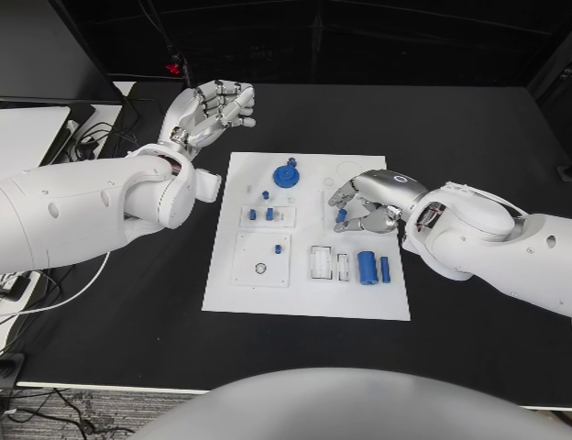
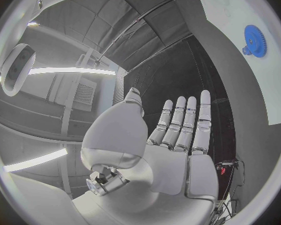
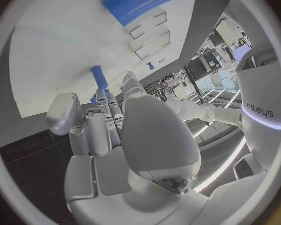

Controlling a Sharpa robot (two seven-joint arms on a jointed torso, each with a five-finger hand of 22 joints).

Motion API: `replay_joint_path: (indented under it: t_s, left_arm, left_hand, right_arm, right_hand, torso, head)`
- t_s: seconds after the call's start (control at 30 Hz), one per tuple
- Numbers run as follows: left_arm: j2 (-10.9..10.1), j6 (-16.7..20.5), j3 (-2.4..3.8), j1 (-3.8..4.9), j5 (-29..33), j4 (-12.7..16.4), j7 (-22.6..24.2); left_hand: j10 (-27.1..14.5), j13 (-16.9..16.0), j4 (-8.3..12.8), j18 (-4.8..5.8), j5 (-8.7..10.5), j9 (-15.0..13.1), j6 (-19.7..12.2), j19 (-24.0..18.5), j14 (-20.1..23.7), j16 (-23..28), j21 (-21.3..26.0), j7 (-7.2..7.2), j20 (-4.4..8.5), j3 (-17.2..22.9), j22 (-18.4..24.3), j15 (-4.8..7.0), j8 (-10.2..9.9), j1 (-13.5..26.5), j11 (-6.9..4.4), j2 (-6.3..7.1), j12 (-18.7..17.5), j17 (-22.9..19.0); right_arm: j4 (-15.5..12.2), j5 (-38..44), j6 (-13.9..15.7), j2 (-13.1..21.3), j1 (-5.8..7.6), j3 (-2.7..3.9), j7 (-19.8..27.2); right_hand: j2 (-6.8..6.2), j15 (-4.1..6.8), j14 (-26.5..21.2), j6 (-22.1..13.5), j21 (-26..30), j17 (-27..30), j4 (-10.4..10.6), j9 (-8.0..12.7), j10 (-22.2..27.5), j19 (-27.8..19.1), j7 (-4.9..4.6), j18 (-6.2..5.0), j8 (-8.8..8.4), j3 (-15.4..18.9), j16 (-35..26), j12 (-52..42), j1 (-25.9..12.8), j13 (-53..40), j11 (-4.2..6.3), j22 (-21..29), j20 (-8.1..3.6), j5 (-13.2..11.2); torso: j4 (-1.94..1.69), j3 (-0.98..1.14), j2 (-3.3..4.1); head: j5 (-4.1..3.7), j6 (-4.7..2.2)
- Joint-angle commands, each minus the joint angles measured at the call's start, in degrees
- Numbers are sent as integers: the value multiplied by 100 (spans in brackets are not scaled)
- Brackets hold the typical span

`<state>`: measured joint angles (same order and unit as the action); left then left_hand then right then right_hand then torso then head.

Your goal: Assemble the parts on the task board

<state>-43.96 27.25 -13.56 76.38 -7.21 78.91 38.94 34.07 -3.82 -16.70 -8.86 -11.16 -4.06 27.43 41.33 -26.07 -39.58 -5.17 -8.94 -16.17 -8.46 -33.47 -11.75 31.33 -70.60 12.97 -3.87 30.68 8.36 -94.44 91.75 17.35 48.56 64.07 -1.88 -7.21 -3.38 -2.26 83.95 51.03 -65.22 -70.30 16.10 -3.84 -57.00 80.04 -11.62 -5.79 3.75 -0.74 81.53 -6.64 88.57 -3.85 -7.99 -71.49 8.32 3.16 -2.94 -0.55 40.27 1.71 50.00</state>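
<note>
While your right hand reaches for a small blue peg over the white task board, your left hand hovers beyond it, fingers spread, empty.

White rounded arms end in silver hands with jointed fingers.

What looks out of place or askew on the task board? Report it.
Nothing looks spilled or damaged. The task board lies flat, with the blue gear and two blue cylinders on it. The right hand is over the board with a small blue part at its fingertips; the left hand is raised off-board, holding nothing.
</note>
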Motion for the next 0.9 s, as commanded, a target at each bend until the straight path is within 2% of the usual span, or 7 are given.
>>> replay_joint_path:
  t_s: [0.03,0.27,0.57,0.9]
  left_arm:
    - [-1,-41,5,9,13,1,270]
    - [3,-40,5,9,13,2,267]
    - [3,-38,5,9,13,-3,261]
    - [4,-33,5,9,13,-12,257]
  left_hand:
    - [-26,2,4,-3,-21,10,-42,-14,15,-23,5,-656,-12,-40,9,-10,39,16,-2,-54,27,-5]
    - [-25,2,5,-4,-23,10,-43,-9,12,-29,2,-656,-12,-42,10,-9,43,11,-2,-59,32,-9]
    - [-24,2,5,-6,-26,10,-45,-5,10,-36,-1,-655,-12,-44,11,-8,48,4,-3,-64,38,-15]
    - [-23,2,6,-7,-34,10,-47,2,8,-47,-5,-654,-12,-48,13,-7,55,-7,-4,-71,46,-23]
  right_arm:
    - [29,457,-336,-58,-8,3,-452]
    - [119,621,-331,-172,-48,3,-638]
    - [135,727,-181,-212,-70,3,-738]
    - [114,790,4,-212,-76,4,-651]
  right_hand:
    - [45,-24,248,37,37,5,1,-7,-9,-12,24,-29,38,-39,14,-39,-33,-8,31,5,0,-32]
    - [137,-5,251,150,30,-7,-64,-18,-20,-7,47,-26,81,-160,29,-126,118,-2,52,2,-18,-34]
    - [225,14,256,272,16,-23,-92,-22,-107,3,70,-23,118,-301,45,-217,246,0,78,-6,-35,-37]
    - [241,82,255,553,-18,-5,-12,-35,-445,25,145,-18,205,-440,47,-331,308,19,165,-30,-89,-37]
  torso:
    - [-3,-3,2]
    - [-5,0,3]
    - [2,-2,1]
    - [3,-1,-1]
  head:
    - [-3,0]
    - [9,0]
    - [8,0]
    - [10,0]
